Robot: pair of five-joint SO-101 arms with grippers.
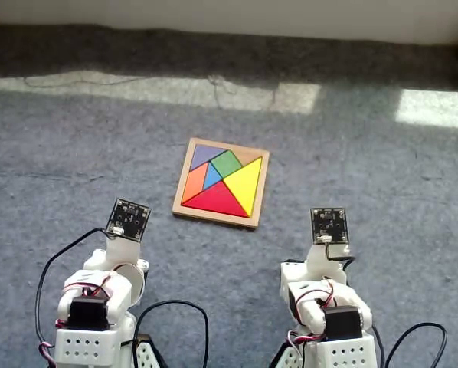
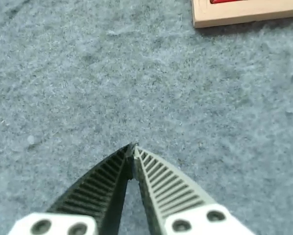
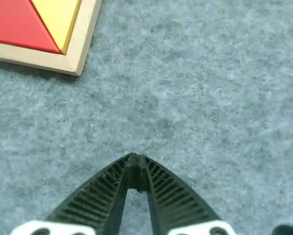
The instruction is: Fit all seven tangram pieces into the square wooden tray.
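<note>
The square wooden tray [image 1: 263, 184] lies on the grey carpet at mid-table, holding coloured tangram pieces: a red triangle [image 1: 214, 199], a yellow triangle [image 1: 246, 182], green [image 1: 227, 163], purple [image 1: 203, 154], orange [image 1: 195, 183] and blue [image 1: 211, 175] pieces packed together. My left gripper [image 2: 132, 147] is shut and holds nothing, over bare carpet a little way from the tray's corner [image 2: 220, 17]. Near the tray's other front corner [image 3: 80, 54], my right gripper [image 3: 135, 157] is shut with nothing in it. Both arms sit pulled back at the near edge [image 1: 125, 230] [image 1: 328, 234].
Grey carpet surrounds the tray on all sides. Black cables [image 1: 175, 307] loop beside the arm bases at the near edge. A pale wall strip [image 1: 229, 15] runs along the far side, with sunlit patches [image 1: 432, 107] on the carpet.
</note>
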